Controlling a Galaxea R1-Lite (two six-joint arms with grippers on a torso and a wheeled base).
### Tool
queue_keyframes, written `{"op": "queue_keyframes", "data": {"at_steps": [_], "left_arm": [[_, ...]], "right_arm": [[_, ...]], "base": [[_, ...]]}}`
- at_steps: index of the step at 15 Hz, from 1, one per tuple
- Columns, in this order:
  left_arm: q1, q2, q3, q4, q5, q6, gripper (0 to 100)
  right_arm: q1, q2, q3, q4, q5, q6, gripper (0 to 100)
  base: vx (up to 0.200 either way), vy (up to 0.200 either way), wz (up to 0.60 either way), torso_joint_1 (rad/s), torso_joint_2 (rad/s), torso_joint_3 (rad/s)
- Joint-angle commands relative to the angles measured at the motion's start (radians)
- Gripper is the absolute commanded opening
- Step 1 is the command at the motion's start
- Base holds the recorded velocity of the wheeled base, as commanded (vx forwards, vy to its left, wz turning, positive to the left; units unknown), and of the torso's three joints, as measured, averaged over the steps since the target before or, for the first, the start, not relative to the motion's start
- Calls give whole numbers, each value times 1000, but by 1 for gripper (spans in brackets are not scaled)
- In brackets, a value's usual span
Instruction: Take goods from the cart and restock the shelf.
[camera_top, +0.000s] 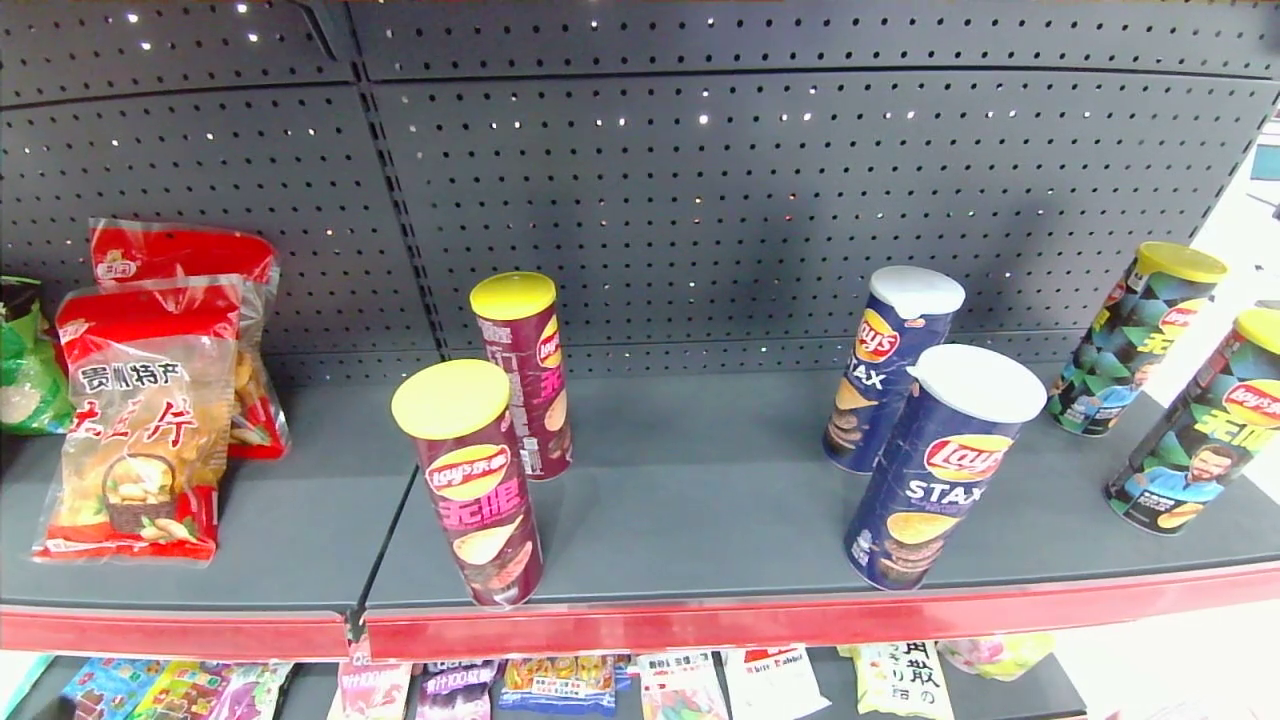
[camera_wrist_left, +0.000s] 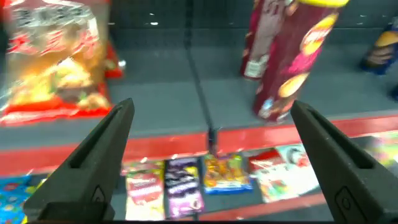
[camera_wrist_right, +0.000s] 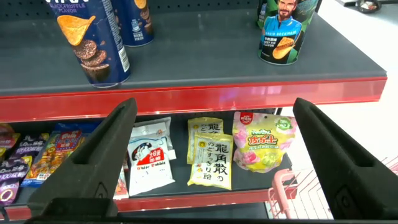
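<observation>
My left hand (camera_wrist_left: 211, 106) apart, empty | my right hand (camera_wrist_right: 214, 102) apart, empty | risk: brushing maroon can (camera_top: 478, 490) at shelf (camera_top: 700, 500) lip topples it.

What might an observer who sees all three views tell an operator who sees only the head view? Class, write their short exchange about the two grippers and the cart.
Observer: The left gripper is open and empty. It is in front of the dark grey metal shelf, near the maroon cylindrical can with a yellow lid.
Operator: And the right one?
Observer: The right gripper is open and empty too, in front of the shelf's red front edge.
Operator: Any sign of the cart?
Observer: A pink wire frame, probably the cart, stands near the shelving's end.
</observation>
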Motion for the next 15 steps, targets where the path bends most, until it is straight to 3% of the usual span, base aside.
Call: {"op": "queue_keyframes", "data": {"at_steps": [1, 3, 9, 12, 15], "left_arm": [[-37, 521, -229, 6, -53, -67, 100], [-36, 662, -249, 5, -53, -60, 100], [-30, 785, -214, 11, -74, -62, 100], [-8, 857, -222, 6, -208, -87, 100], [-8, 895, -218, 13, -232, -73, 100]], "right_arm": [[0, 1, 0, 0, 0, 0, 100], [0, 1, 0, 0, 0, 0, 100], [0, 1, 1, 0, 0, 0, 100], [0, 1, 1, 0, 0, 0, 100], [0, 1, 1, 0, 0, 0, 100]], "base": [[0, 0, 0, 0, 0, 0], [0, 0, 0, 0, 0, 0], [0, 0, 0, 0, 0, 0], [0, 0, 0, 0, 0, 0], [0, 0, 0, 0, 0, 0]]}}
